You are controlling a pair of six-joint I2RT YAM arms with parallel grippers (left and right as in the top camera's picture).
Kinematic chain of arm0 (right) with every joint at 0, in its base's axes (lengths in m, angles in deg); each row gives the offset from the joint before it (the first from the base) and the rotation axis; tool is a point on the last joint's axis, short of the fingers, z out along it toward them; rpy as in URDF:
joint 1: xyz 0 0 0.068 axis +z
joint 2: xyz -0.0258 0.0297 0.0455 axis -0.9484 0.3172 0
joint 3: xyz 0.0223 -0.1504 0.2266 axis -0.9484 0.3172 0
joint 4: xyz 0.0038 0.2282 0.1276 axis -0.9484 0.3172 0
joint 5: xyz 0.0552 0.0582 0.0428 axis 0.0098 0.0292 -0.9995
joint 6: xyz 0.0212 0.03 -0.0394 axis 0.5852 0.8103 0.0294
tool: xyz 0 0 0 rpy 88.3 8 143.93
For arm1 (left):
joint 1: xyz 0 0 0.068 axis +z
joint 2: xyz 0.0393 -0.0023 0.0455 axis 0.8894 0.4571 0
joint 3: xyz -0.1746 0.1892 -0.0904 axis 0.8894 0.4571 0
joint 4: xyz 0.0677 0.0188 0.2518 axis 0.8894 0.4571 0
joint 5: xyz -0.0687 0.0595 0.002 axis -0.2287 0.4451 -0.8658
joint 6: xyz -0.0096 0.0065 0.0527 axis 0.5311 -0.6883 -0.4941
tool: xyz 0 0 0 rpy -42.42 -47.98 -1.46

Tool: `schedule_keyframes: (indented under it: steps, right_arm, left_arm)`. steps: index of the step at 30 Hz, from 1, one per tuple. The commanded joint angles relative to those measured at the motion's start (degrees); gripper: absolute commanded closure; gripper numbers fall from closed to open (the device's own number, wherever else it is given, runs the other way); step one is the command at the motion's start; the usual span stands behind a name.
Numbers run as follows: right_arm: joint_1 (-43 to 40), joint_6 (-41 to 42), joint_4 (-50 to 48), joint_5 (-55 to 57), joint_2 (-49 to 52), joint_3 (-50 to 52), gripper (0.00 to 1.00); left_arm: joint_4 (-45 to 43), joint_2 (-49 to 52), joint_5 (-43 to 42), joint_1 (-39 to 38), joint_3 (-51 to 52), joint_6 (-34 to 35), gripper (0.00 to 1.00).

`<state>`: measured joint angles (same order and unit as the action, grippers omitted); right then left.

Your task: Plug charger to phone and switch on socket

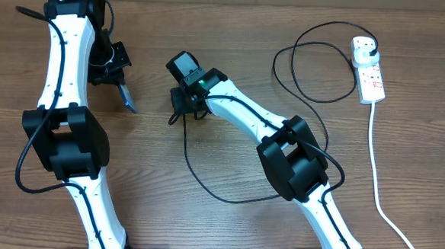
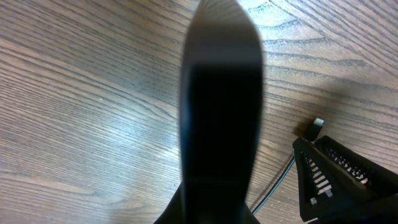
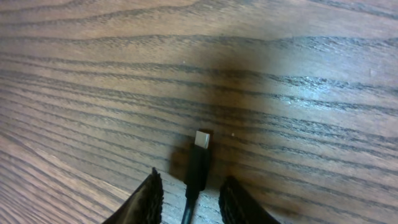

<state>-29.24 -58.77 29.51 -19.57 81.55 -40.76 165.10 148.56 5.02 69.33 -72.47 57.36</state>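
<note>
In the overhead view my left gripper (image 1: 119, 82) is shut on the phone (image 1: 126, 98), a slim blue-edged slab held tilted above the table. The left wrist view shows the phone (image 2: 221, 112) as a dark blurred shape filling the middle. The charger's black cable (image 1: 204, 181) loops over the table to its plug (image 1: 368, 47) in the white socket (image 1: 369, 71). In the right wrist view its connector tip (image 3: 202, 138) lies on the wood. My right gripper (image 3: 193, 178) is low over it, fingers (image 3: 149, 199) either side with small gaps. The gripper stands open.
The socket's thick white cord (image 1: 379, 186) runs down the right side to the front edge. The right gripper (image 2: 342, 180) and the connector tip (image 2: 317, 123) show at the lower right of the left wrist view. Black cable lies on the wood (image 1: 212, 32) between the arms.
</note>
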Motion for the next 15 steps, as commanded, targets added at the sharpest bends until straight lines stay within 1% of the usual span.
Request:
schedule_keyframes:
  steps: [1, 4, 7, 15]
  right_arm:
    - [0.2, 0.4, -0.5, -0.9, 0.6, -1.4, 0.73]
    - [0.6, 0.4, -0.5, -0.8, 0.6, -1.0, 0.73]
    - [0.6, 1.6, -0.4, -0.3, 0.6, -0.8, 0.78]
    - [0.6, 2.7, 0.3, -0.4, 2.3, -0.8, 0.78]
  left_arm:
    - [-0.2, -0.9, -0.4, 0.2, -1.0, 0.4, 0.96]
    - [-0.1, -0.9, -0.4, 0.2, -1.0, 0.3, 0.96]
    - [-0.1, -0.9, -0.4, 0.2, -1.0, 0.3, 0.96]
    - [-0.1, -0.9, -0.4, 0.2, -1.0, 0.3, 0.96]
